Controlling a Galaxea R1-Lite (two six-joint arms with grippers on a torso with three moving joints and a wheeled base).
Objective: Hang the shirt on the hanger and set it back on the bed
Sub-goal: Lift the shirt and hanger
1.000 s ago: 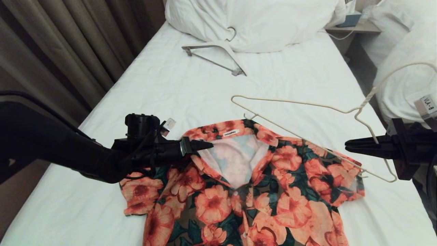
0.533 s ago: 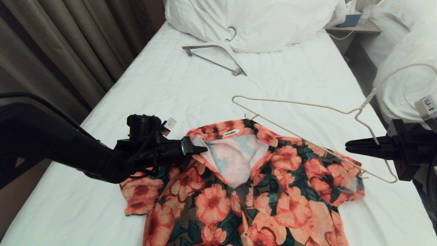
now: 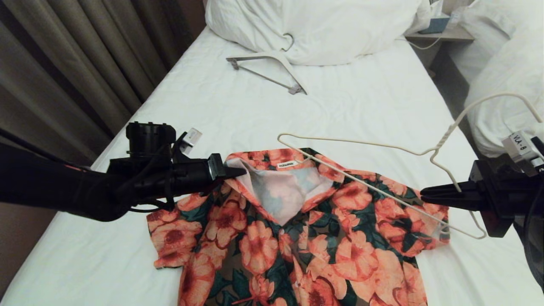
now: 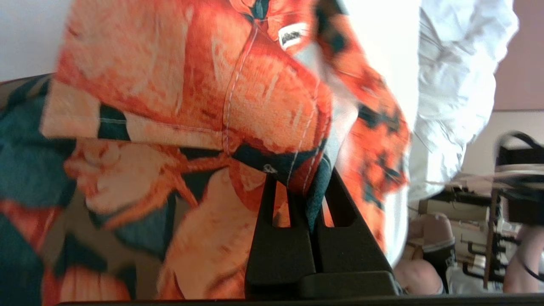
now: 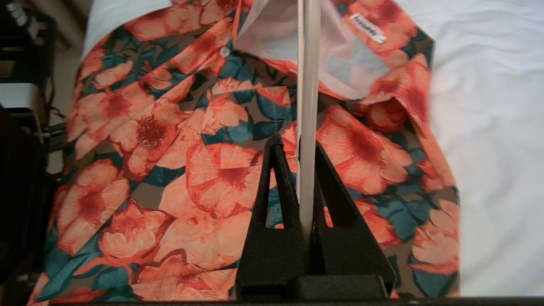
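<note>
Orange-pink flowers on dark green: the shirt (image 3: 297, 238) is lying face-up w/ collar open on the bed (image 3: 238, 119), pale inside and small white neck label (image 3: 287, 164) showing. L gripper (image 3: 238, 172) is reaching in from the left at the collar's left side; in the left wrist view its jaws are pinching together on a fold of collar fabric (image 4: 297, 170). R gripper (image 3: 425, 195) is coming in from the right, jaws clamping on the thin cream wire hanger (image 3: 361, 142), approx. on its slanted shoulder wire just under the twisted neck. Hanger is tilting over the shirt's right shoulder, its far tip hovering near the collar, hook curving up toward the right. Thicker white hanger (image 3: 272, 63) is resting further up the bed, just beside the pillow heap (image 3: 340, 29).
</note>
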